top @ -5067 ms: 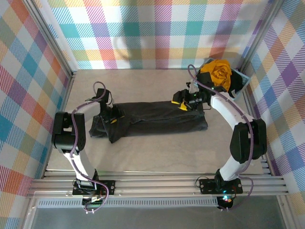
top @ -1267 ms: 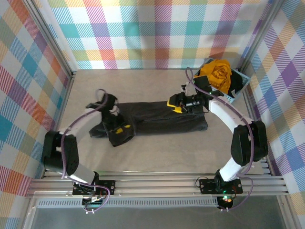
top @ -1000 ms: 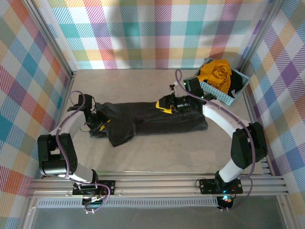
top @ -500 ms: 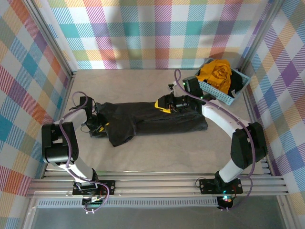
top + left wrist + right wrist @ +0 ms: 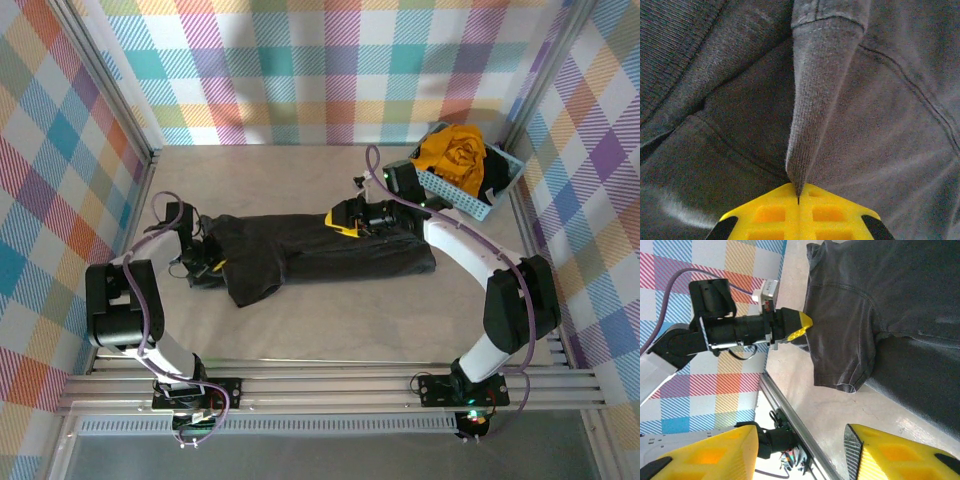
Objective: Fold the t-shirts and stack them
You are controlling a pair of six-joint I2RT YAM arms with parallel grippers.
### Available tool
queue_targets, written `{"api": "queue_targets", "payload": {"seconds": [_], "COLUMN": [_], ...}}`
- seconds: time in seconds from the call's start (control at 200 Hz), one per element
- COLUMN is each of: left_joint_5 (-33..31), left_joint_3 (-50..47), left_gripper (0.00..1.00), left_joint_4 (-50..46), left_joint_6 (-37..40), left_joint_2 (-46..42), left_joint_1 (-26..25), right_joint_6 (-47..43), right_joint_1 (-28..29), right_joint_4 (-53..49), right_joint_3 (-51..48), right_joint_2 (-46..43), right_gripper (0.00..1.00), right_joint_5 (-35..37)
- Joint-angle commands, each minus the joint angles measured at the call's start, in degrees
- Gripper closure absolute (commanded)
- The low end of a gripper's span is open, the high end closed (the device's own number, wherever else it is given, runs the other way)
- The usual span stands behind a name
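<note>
shirt [image 5: 330, 255] fold is pinched tight in the left gripper [image 5: 798, 201], while the right gripper [image 5: 801, 436] gapes empty; lift slowly and evenly.

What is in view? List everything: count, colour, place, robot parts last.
dark t-shirt: one, charcoal, spread across mid-table
yellow t-shirt: one, mustard, bunched in the basket
dark cloth: one piece, black, in the basket beside the yellow t-shirt
basket: one, light blue, back right corner
table: one, beige, beneath everything
walls: three, pastel plaid, around the table
left claw: one, yellow-tipped, shut on a fold at the dark t-shirt's left end
right claw: one, yellow-tipped, open, over the dark t-shirt's far edge
</note>
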Motion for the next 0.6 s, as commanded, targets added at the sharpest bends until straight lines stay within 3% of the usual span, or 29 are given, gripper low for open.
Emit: {"api": "queue_targets", "payload": {"seconds": [0.0,0.32,0.595], "left_joint_5": [-1.3,-3.2,-4.1], "left_joint_3": [2.4,16.4,25.7], "left_gripper": [1.0,1.0,1.0], "left_joint_4": [-3.8,-15.0,-18.6], "left_joint_6": [-0.9,-4.2,-1.3], "left_joint_2": [-3.2,1.8,10.2], "left_joint_1": [0.5,0.5,0.5], "right_joint_6": [-0.7,-1.4,-1.1], "right_joint_1": [-0.1,-0.1,-0.1], "right_joint_4": [-1.1,-2.6,-2.1], "right_joint_3": [1.7,2.0,0.7], "right_joint_2": [0.5,0.5,-0.5], "right_gripper": [0.5,0.51,0.51], "right_joint_5": [-0.2,0.2,0.3]}}
